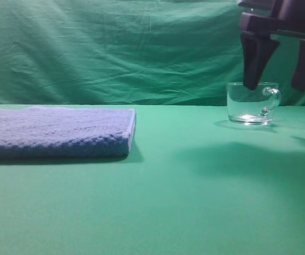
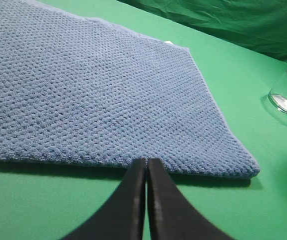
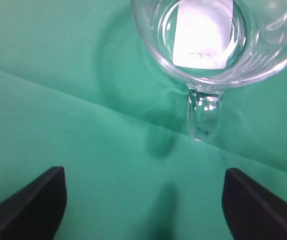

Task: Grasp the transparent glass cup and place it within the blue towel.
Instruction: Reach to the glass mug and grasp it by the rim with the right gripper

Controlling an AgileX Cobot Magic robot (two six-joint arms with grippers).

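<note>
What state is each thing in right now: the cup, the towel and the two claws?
glass cup: upright on the table, empty, not held
blue towel: folded flat, nothing on it
right gripper: open, above the cup, not touching it
left gripper: shut, holding nothing, back from the towel's near edge

The glass cup (image 1: 252,103) is small, clear and empty, standing upright near the far right edge of the desk, its loop handle turned to the right. The blue towel (image 1: 57,132) lies folded flat, a thick nubby slab at the desk's left edge, well apart from the cup.
</note>
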